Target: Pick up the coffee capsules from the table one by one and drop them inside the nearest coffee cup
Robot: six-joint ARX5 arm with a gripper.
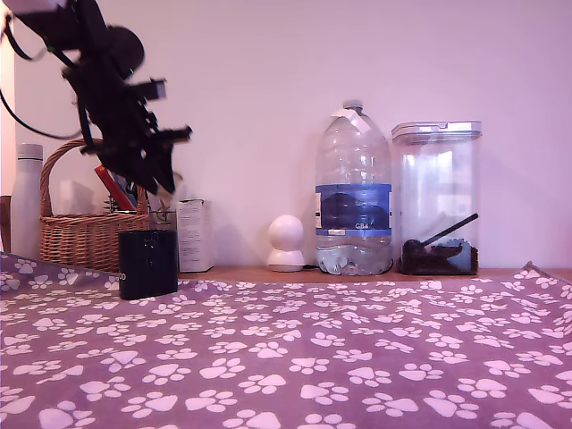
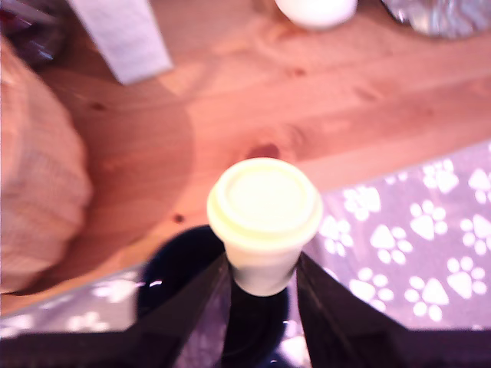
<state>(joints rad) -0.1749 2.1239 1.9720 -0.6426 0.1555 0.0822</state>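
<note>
Gripping a pale capsule (image 2: 265, 222) by its narrow end, tool (image 2: 261, 284) closed, above black coffee cup (image 1: 148, 263) on table (image 1: 357, 357).

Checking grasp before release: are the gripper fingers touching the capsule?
Touching. The wrist view shows the pale capsule pinched between the two dark fingers, its narrow end pressed against both, above the black coffee cup.

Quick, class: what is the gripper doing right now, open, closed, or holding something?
Gripper: closed on a pale yellow coffee capsule, directly above the black cup.
</note>
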